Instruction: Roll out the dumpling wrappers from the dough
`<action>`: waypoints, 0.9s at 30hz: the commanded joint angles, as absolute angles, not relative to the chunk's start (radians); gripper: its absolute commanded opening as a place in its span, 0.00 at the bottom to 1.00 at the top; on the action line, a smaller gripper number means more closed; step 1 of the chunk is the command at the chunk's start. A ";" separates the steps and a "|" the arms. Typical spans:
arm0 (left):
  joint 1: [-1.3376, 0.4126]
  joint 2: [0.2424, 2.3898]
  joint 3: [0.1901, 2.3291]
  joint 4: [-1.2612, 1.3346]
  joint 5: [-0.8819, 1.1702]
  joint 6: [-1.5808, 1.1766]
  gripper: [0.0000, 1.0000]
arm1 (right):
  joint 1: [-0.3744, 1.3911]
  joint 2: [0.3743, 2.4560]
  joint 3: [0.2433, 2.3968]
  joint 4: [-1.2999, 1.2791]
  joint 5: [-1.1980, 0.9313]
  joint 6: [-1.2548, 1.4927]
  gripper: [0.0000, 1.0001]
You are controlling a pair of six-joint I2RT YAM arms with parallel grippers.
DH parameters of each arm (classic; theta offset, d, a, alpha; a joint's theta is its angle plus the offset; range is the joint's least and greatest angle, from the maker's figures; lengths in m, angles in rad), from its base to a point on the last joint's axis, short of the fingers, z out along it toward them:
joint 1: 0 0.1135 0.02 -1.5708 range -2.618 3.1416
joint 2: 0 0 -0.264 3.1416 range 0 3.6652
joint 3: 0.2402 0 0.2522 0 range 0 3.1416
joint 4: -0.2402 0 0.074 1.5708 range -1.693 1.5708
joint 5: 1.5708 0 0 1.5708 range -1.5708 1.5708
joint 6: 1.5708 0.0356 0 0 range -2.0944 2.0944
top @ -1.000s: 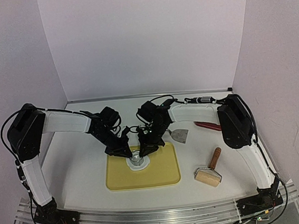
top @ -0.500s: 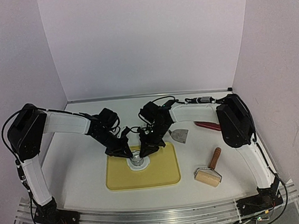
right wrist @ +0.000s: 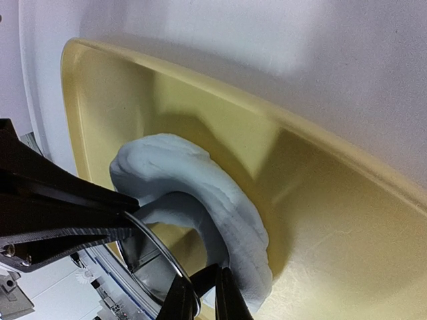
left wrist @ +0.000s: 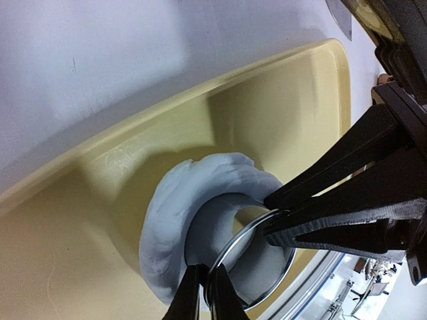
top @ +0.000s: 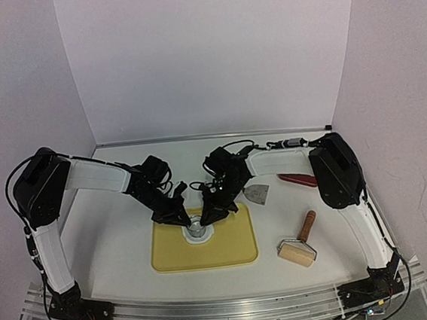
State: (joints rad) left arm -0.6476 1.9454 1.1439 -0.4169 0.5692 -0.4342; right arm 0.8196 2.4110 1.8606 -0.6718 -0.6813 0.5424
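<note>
- Wooden roller (top: 296,252): lies on the white table (top: 115,237), near the front right, well apart from the tray, handle pointing away towards the back.
- Yellow tray (top: 229,245): sits centred on the table in front of both arms, its bare floor showing on the near side.
- The dough (top: 196,236): lies in the far half of the tray. The wrist views show it as a thick white curved band (left wrist: 167,220) wrapping around one side of the ring, with more white dough inside the ring.
- Steel ring cutter (top: 196,226): stands in the dough, its rim (left wrist: 235,237) raised clear on one side. Whether a disc has been cut free inside cannot be told.
- Left gripper (top: 180,218): clenched on the ring's rim, with the jaws nearly together and the thin metal edge between them.
- Right gripper (top: 206,214): likewise pinched on the rim, at the opposite side of the ring, facing the left one.
- Metal scraper (top: 258,194): lies flat on the table just beyond the tray's far right corner.
- Red-handled tool (top: 297,179): lies further back right, partly hidden by the right arm.
</note>
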 commanded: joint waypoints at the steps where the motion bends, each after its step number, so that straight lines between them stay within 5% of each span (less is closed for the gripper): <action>1: -0.731 2.222 1.016 -0.471 0.369 -0.378 0.00 | 0.847 2.657 1.674 -0.803 -0.404 0.539 0.00; 12: -0.740 2.280 1.071 -0.478 0.357 -0.373 0.00 | 0.847 2.656 1.708 -0.803 -0.343 0.586 0.00; 22: -0.740 2.118 1.223 -0.588 0.361 -0.394 0.00 | 0.846 2.546 1.888 -0.974 -0.212 0.573 0.00; 27: -0.740 2.029 1.374 -0.660 0.378 -0.405 0.11 | 0.846 2.505 1.983 -1.090 -0.119 0.564 0.00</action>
State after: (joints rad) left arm -0.6954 1.9882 1.3194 -0.5922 0.4772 -0.4175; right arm 0.8579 2.4062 2.0039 -0.8623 -0.4529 0.5843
